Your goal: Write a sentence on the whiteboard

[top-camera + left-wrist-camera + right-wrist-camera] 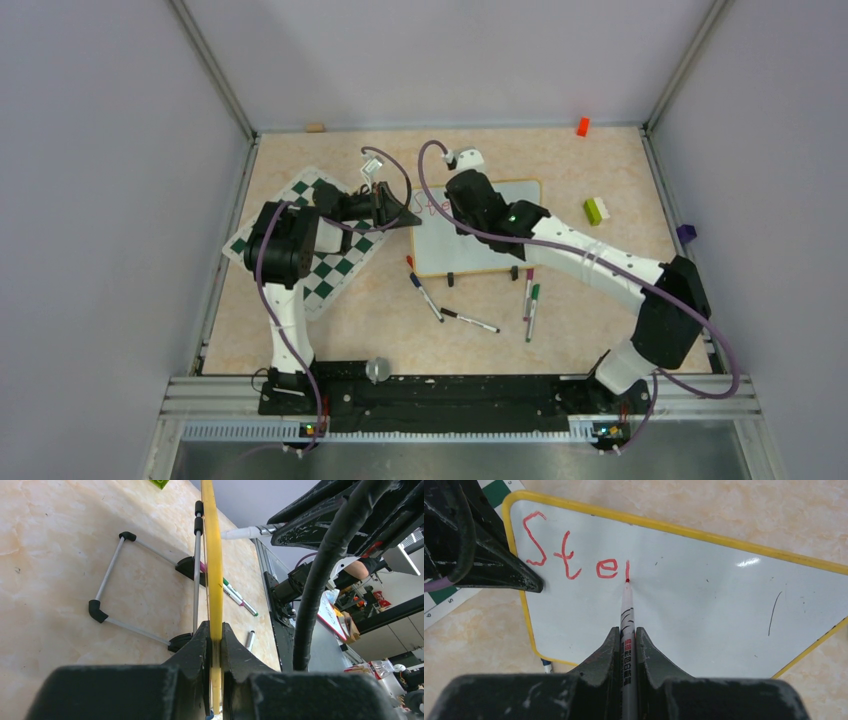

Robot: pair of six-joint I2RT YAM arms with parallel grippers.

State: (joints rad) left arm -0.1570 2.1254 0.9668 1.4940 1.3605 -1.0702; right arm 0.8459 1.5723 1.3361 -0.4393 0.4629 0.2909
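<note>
The whiteboard (452, 256) lies tilted mid-table, white with a thin yellow frame (674, 528). Red letters of the sentence (569, 555) read "Ste" plus one upright stroke, near the board's left end. My right gripper (626, 630) is shut on a white marker (627, 610) whose red tip (627, 581) touches the board at the foot of that stroke. My left gripper (215, 630) is shut on the frame edge (214, 570), seen edge-on. From above, the left gripper (403, 218) clamps the board's left side and the right gripper (462, 205) hovers over its top left.
A green-and-white chessboard mat (330, 272) lies under the left arm. Several loose markers (470, 320) lie in front of the board. A green-white block (596, 210), an orange block (582, 126) and a purple piece (686, 233) sit to the right. Wire stand legs (107, 577) show behind the board.
</note>
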